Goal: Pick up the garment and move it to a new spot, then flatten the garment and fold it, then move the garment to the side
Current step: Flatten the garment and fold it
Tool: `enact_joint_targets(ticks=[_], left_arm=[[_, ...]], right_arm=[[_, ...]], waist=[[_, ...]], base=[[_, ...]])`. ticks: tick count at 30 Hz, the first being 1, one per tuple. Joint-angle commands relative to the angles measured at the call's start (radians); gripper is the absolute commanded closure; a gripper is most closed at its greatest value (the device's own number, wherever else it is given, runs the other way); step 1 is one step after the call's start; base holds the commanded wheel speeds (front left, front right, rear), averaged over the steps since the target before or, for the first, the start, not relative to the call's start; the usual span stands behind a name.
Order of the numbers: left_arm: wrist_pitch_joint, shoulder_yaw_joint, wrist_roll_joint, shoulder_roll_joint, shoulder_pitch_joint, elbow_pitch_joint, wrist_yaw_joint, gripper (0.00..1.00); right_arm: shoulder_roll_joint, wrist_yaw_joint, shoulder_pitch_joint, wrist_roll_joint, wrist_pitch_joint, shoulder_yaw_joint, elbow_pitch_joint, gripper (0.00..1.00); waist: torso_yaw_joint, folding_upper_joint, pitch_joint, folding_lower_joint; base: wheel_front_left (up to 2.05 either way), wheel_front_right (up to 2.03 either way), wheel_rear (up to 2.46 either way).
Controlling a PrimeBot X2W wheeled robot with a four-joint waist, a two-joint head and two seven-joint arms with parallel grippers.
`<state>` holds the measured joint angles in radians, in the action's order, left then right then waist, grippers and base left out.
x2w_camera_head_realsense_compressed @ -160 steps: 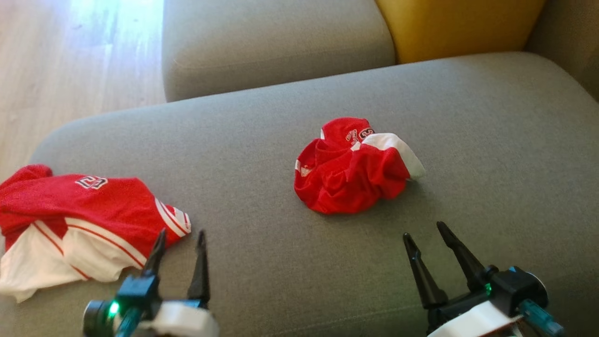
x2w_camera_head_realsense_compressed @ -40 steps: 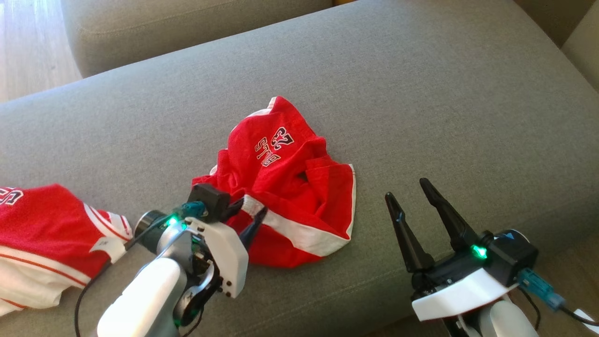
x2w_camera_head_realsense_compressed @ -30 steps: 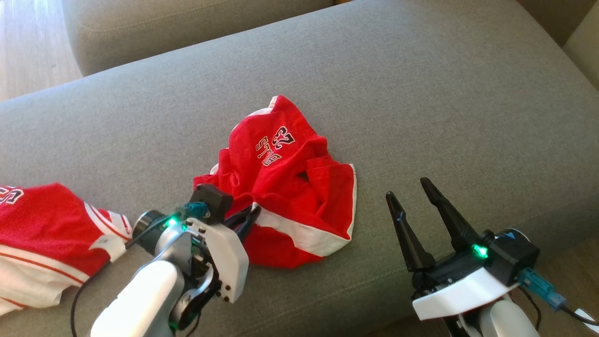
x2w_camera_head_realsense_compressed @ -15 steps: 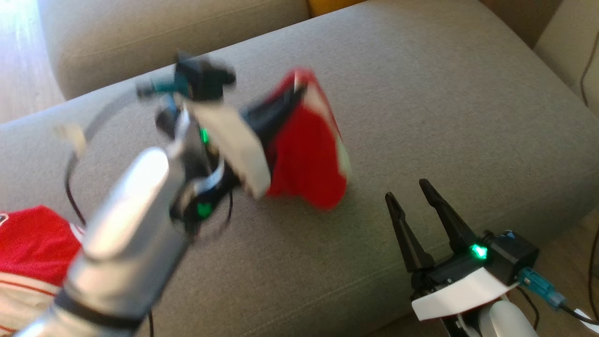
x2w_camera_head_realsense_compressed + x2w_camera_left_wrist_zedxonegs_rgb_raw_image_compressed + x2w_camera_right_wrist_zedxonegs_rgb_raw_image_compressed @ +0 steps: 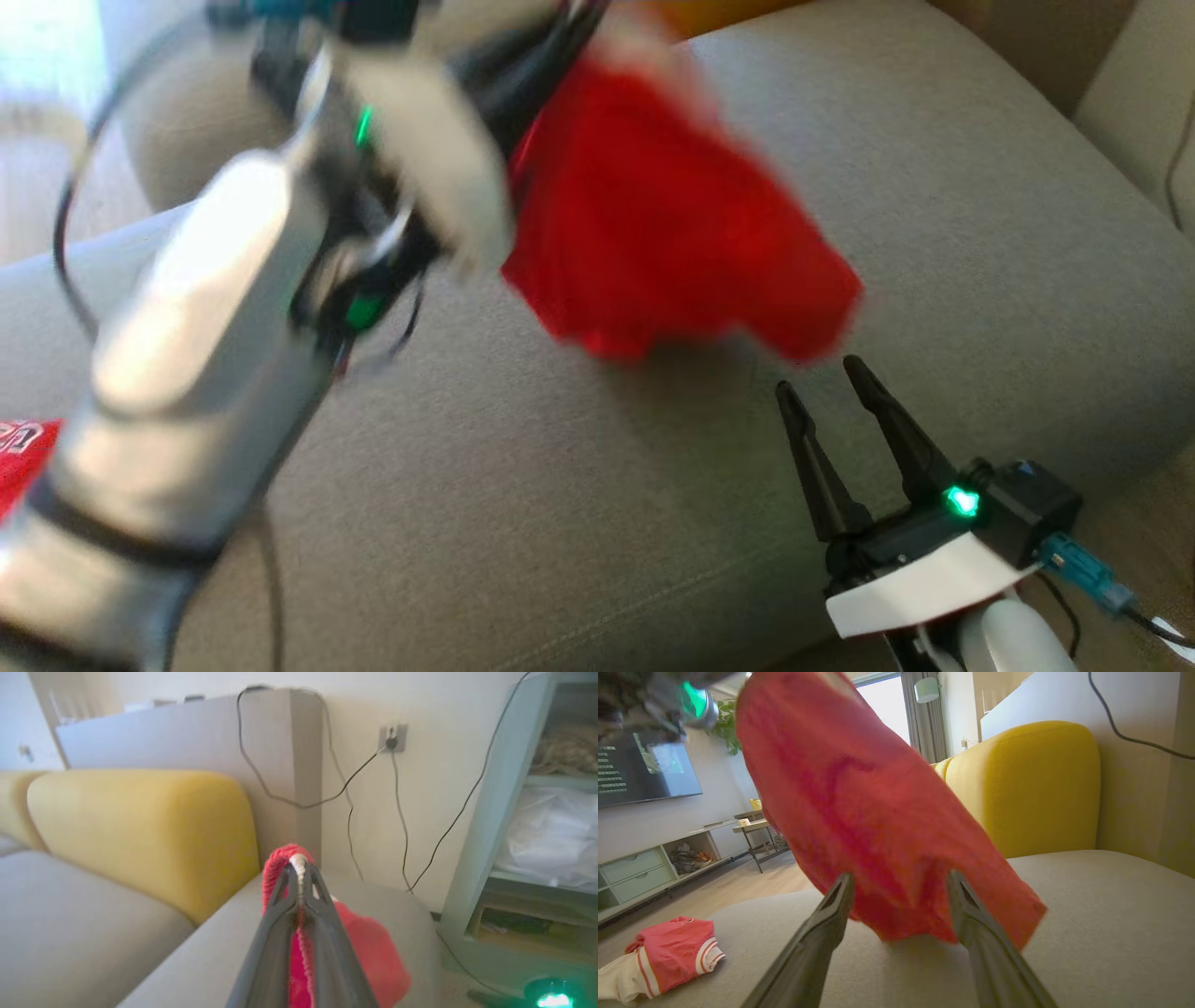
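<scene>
Left end effector [image 5: 569, 19] [image 5: 299, 870]: fingers pressed together, clamped on a white-trimmed edge of the red garment [image 5: 653, 215] [image 5: 369, 947] [image 5: 859, 802]; raised high over the sofa seat [image 5: 560, 485].
Right end effector [image 5: 818, 375] [image 5: 900, 876]: fingers spread apart, nothing between them, low at the seat's front edge, tips just under the cloth's lower hem.
Garment position: hanging in the air above the grey seat, in front of the yellow back cushion [image 5: 140, 830] [image 5: 1027, 788]; motion-blurred in the head view.
Garment axis: long axis runs from the pinched edge at the top down and to the robot's right; the loose hem points at the seat. Whether the hem touches the seat cannot be told.
Shelf unit [image 5: 486, 826]: pale green, beside the sofa's end; top compartment holds a tan fibrous bundle [image 5: 565, 751], middle compartment a crumpled white bag [image 5: 551, 844], bottom compartment something flat and dark, too blurred to name.
TV cabinet [image 5: 640, 868]: two shut drawers at one end; the open compartment next to them holds a dark tangle [image 5: 691, 858].
Second garment [image 5: 672, 952] [image 5: 19, 457]: red and white, crumpled on the seat, well apart from the hanging one.
</scene>
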<state>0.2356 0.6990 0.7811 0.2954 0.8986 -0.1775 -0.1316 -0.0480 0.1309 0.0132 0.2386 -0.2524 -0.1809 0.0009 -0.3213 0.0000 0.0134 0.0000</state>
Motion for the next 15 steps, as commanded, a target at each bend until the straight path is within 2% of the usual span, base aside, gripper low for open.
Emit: enact_joint_targets(ticks=[1,5,9,12,15], left_arm=[[-0.016,-0.030,0.026,0.077,-0.099,0.017,0.003,1.00],[-0.070,-0.047,0.054,0.137,-0.279,0.021,0.033,1.00],[-0.184,-0.048,-0.003,0.205,-0.446,0.002,0.087,1.00],[-0.283,-0.076,-0.005,0.203,-0.528,-0.033,0.127,1.00],[-0.354,-0.097,-0.001,0.192,-0.572,-0.075,0.148,1.00]], right_arm=[[-0.002,0.000,-0.015,-0.001,-0.009,-0.023,-0.033,0.00],[-0.002,0.000,-0.005,-0.009,-0.009,-0.018,-0.030,0.00],[-0.002,0.000,0.011,0.008,-0.009,-0.013,0.004,0.00],[-0.002,0.000,0.012,0.024,-0.009,-0.006,0.064,0.00],[-0.003,0.000,-0.006,0.024,-0.009,0.002,0.153,0.00]], waist=[[0.025,0.0000,0.006,0.0000],[0.060,0.0000,0.019,0.0000],[0.121,0.0000,0.052,0.0000],[0.158,0.0000,0.068,0.0000],[0.184,0.0000,0.079,0.0000]], base=[[0.00,0.00,0.00],[0.00,0.00,0.00],[0.00,0.00,0.00],[0.00,0.00,0.00],[0.00,0.00,0.00]])
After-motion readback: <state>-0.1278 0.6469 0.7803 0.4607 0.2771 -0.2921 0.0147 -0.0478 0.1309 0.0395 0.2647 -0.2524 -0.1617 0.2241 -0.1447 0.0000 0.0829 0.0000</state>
